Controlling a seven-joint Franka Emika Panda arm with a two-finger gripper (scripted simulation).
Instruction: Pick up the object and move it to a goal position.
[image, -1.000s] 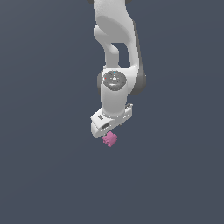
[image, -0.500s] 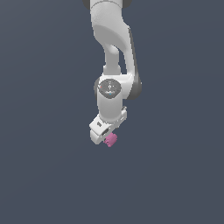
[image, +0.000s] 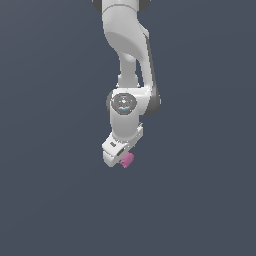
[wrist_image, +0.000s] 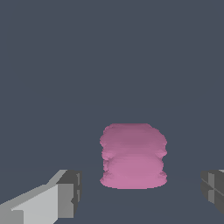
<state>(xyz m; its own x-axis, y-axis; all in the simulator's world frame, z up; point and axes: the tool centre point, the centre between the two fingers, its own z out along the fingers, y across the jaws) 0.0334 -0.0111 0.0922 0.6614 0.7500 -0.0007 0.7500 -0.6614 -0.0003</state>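
Approach stage of the pick. In the exterior view, the white arm (image: 127, 65) reaches down from the top of the picture, and its gripper (image: 121, 159) hangs tilted, with the small pink block (image: 128, 159) just at its tip, on the exterior view's right of the white hand body. In the wrist view, taken from one side across to the other: one grey fingertip (wrist_image: 70, 192), a clear gap, the pink block (wrist_image: 133, 156), a second clear gap, then the other fingertip (wrist_image: 213, 189). The hand is thus wide open, holds nothing, and neither pad touches the block, which stands between the fingers but nearer the first one. Whether the block rests on a surface cannot be told against the uniform grey ground. By judgement, the step in hand is alignment before the grasp; the next move calls for centring the block between the pads, lowering a little if needed, closing on its bumpy sides, and only then lifting towards the goal, which is not marked in either view.
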